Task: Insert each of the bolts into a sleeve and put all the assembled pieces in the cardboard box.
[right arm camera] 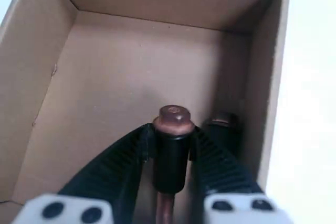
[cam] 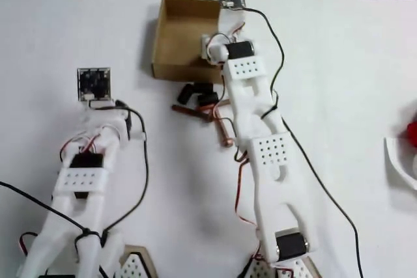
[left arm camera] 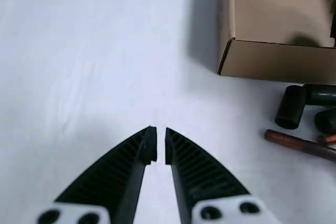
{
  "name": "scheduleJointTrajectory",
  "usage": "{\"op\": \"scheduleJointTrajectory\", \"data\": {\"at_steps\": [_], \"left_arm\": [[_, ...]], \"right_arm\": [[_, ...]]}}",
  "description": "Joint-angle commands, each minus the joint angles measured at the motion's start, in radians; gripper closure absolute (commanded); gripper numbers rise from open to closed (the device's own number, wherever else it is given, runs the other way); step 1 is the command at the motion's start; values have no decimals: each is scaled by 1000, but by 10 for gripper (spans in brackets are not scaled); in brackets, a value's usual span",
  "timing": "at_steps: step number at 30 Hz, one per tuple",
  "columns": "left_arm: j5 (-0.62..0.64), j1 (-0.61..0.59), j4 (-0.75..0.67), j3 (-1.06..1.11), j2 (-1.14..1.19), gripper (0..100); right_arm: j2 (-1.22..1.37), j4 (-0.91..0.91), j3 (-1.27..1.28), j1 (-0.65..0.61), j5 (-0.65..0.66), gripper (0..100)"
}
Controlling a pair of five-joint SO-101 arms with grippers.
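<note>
While the right tool [right arm camera: 171, 136] clamped a black cylindrical sleeve [right arm camera: 170, 169] carrying a copper-coloured bolt [right arm camera: 174, 119] above the brown cardboard box [right arm camera: 121, 72], the bolt's head kept it from sliding down through the sleeve, though only the sleeve was gripped. The left tool [left arm camera: 157, 144], nearly together, hovered over the white bench [left arm camera: 79, 51].

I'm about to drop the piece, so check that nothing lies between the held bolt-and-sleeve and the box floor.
Nothing visible blocks it. The right tool holds the assembled piece over bare floor of the cardboard box. A second piece sits by the box wall, close to the held one but off to its side.
</note>
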Motion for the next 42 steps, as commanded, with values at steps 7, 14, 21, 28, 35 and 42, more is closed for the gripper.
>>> {"op": "scheduleJointTrajectory", "data": {"at_steps": [7,14,21,28,35,42], "left_arm": [[-11,-3,-21,-2,-34,943],[-11,-3,-21,-2,-34,943],[-11,-3,-21,-2,-34,943],[-11,-3,-21,-2,-34,943],[-11,-3,-21,-2,-34,943],[-11,-3,-21,-2,-34,943]], "right_arm": [[-16,-27,-55,12,-3,879],[-87,134,-173,35,-3,878],[-113,338,-212,77,-3,878],[-145,584,-328,82,-2,878],[-148,722,-391,59,186,879],[-153,753,-341,-62,503,880]]}}
